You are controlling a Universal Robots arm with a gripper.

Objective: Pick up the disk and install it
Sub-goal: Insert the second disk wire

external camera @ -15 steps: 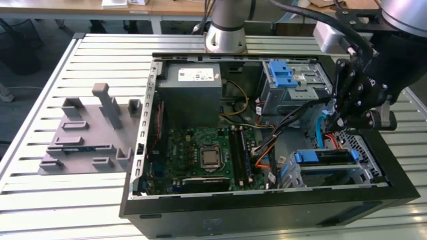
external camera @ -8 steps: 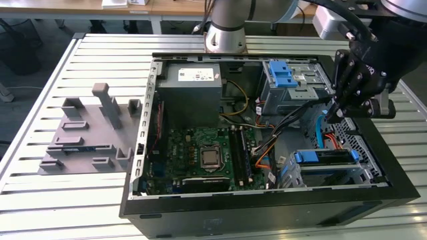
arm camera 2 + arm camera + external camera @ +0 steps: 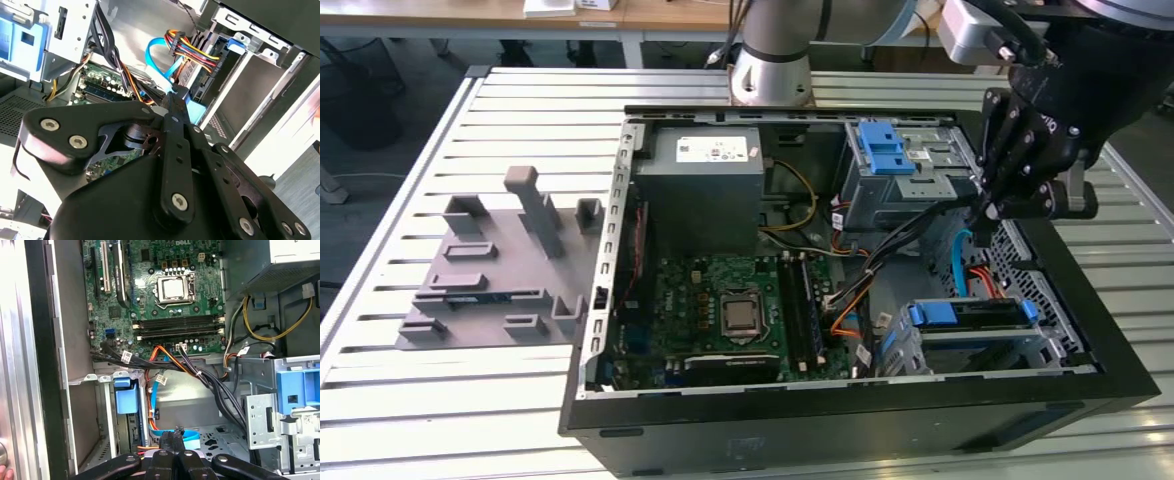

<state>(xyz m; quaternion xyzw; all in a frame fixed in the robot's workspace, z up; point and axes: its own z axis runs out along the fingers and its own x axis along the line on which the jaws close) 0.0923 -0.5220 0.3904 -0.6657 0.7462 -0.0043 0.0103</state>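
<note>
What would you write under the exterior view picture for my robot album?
The arm's gripper hangs inside the open computer case, above a blue-railed drive bay, away from the grey fixture plate.

open computer case [image 3: 854, 400], motherboard [image 3: 734, 315], grey fixture plate [image 3: 487, 290]

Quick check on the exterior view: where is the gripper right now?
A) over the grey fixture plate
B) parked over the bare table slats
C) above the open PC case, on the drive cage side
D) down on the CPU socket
C: the gripper hangs over the open PC case at the exterior view's right, near the drive cage, away from the fixture plate.
</note>
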